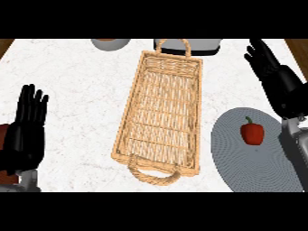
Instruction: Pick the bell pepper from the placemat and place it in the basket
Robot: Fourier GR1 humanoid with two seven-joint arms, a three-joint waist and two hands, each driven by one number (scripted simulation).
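The small red bell pepper [252, 133] with a green stem sits upright on the round grey woven placemat [249, 169], toward the mat's far half and a little left of its middle; nothing touches it; the mat lies at the right side of the white marbled counter top [69, 81], its near and right edges partly hidden by the grey right forearm.

Just left of the mat, apart from the pepper, lies the long rectangular tan wicker basket [163, 113] with a loop handle at each short end; it runs away from the robot, slightly slanted, and holds nothing.

The black right hand [282, 83] shows beyond the mat's far right edge, away from the pepper; its fingers [259, 56] are straight and close together, pointing toward the far side of the counter, holding nothing.

The black left hand [24, 133] rests at the view's left edge, well apart from basket and pepper; its fingers are straight, slightly spread, pointing up.

At the counter's far edge a rounded grey bowl [111, 43] and a pale grey vessel [206, 45] are cut off by the view's top; the vessel stands just behind the basket's far handle.
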